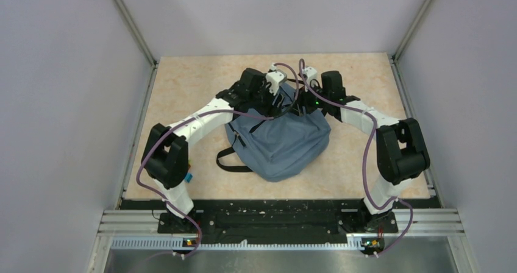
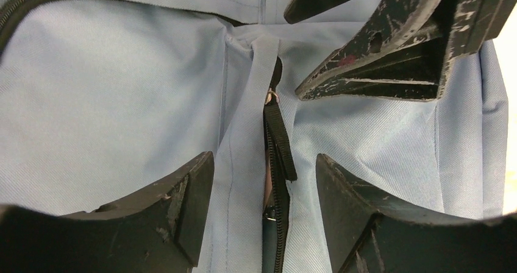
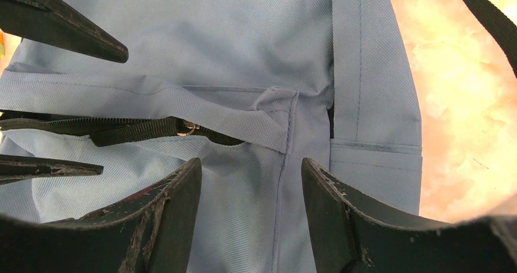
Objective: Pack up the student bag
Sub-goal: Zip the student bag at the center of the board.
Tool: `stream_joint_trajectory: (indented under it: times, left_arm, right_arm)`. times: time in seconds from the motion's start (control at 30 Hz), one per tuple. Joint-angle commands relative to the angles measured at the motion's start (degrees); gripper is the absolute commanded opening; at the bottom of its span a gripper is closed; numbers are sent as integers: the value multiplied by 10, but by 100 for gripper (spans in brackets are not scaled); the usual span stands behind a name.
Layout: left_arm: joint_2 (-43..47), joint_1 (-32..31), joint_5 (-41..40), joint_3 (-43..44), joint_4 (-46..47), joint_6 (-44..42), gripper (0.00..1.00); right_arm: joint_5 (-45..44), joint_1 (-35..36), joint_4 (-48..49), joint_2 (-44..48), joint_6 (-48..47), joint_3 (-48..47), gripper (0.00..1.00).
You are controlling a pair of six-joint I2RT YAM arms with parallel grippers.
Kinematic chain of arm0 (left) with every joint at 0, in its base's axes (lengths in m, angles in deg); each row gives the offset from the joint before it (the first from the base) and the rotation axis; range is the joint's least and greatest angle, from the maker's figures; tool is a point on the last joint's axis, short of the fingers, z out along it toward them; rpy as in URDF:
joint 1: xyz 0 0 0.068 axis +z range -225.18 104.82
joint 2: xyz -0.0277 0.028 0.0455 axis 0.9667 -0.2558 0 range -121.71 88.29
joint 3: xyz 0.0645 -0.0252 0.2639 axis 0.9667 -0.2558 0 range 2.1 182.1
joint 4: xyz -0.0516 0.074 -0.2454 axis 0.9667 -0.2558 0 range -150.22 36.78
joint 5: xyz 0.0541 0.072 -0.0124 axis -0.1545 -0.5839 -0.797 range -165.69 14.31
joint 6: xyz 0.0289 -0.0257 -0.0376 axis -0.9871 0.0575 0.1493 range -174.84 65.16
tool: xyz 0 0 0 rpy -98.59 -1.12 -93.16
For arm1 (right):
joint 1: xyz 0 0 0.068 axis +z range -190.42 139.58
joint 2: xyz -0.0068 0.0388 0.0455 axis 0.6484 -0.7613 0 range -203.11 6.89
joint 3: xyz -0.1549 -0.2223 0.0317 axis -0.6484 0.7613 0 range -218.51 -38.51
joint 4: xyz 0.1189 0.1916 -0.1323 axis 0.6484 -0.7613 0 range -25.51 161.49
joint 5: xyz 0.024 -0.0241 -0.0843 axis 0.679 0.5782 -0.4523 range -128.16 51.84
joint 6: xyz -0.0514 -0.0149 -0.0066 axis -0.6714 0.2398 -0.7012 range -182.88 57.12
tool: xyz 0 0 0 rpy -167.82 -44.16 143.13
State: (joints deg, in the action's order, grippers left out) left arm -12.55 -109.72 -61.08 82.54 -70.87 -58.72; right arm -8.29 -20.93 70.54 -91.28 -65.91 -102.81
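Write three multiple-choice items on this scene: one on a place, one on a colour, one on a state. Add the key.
1. Where on the student bag are the left end effector and right end effector? A. far end B. near end C. beside it
2. The zipper pull's colour? A. red B. black C. white
3. The left end effector is: A. shut on a strap B. open, straddling the zipper pull C. unseen
Key: 1A, the top view shows both there; 2B, black against blue fabric; 3B, its fingers stand apart beside the pull.
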Motion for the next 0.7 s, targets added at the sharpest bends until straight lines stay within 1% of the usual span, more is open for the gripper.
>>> stream_joint_trajectory:
  times: [0.0,0.17,0.3,0.43,0.53,0.6,0.67]
  left_arm:
    - [0,-6,11,-4,48,-41,67]
    - [-12,-7,5,0,50,-52,66]
    - [-19,-9,5,2,41,-58,61]
    - [-20,-10,-7,1,35,-62,59]
    - [-12,-10,-16,-8,49,-56,49]
    - [-6,-10,-24,-15,63,-52,46]
    - [0,-10,-32,-19,75,-50,40]
  right_arm:
    - [6,6,15,-7,-9,-24,60]
    - [5,6,14,-6,-9,-24,60]
    - [7,6,15,-6,-9,-23,60]
    - [8,6,16,-6,-8,-23,60]
    - [9,6,16,-6,-8,-23,60]
    - [10,6,16,-6,-7,-23,60]
    - [10,6,16,-6,-6,-23,60]
